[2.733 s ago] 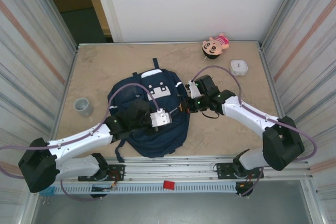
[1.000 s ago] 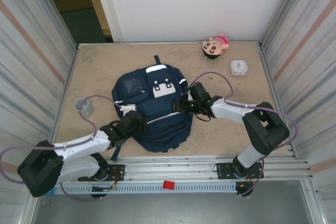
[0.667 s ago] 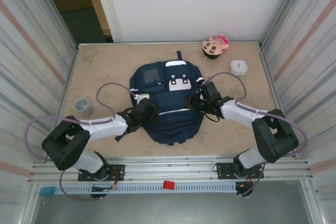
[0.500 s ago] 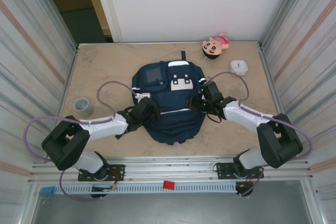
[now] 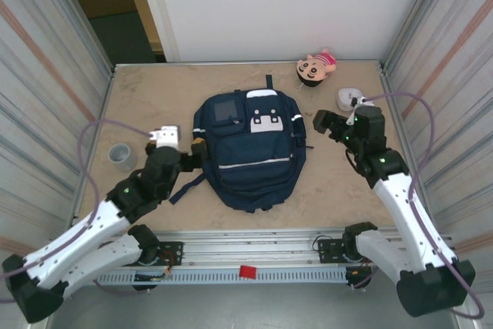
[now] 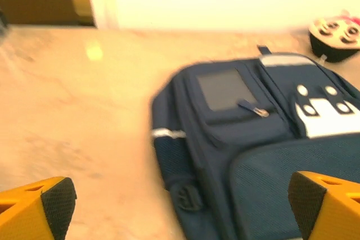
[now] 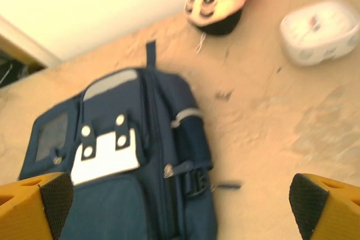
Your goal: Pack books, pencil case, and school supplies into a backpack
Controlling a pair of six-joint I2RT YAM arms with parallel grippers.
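Observation:
The navy blue backpack [image 5: 251, 152] lies flat and closed in the middle of the table, front side up, with its white patches and grey square panel toward the far wall. My left gripper [image 5: 194, 155] hovers just off its left side, open, nothing between its fingers; in the left wrist view the backpack [image 6: 270, 155] lies ahead of the left gripper [image 6: 180, 217]. My right gripper [image 5: 320, 122] hangs off the backpack's right side, raised and open; the right wrist view looks down on the backpack [image 7: 112, 195] past the right gripper [image 7: 183, 206]. Books, pencil case and supplies are out of view.
A pink plush doll [image 5: 316, 67] lies at the back right, with a white rounded box [image 5: 350, 99] beside my right wrist. A grey cup-like ring [image 5: 121, 156] stands at the left. Corrugated metal walls close in both sides.
The backpack was shifted right and toward the back and squared up. Both grippers have since let go and drawn back from its sides, the right one rising toward the white box.

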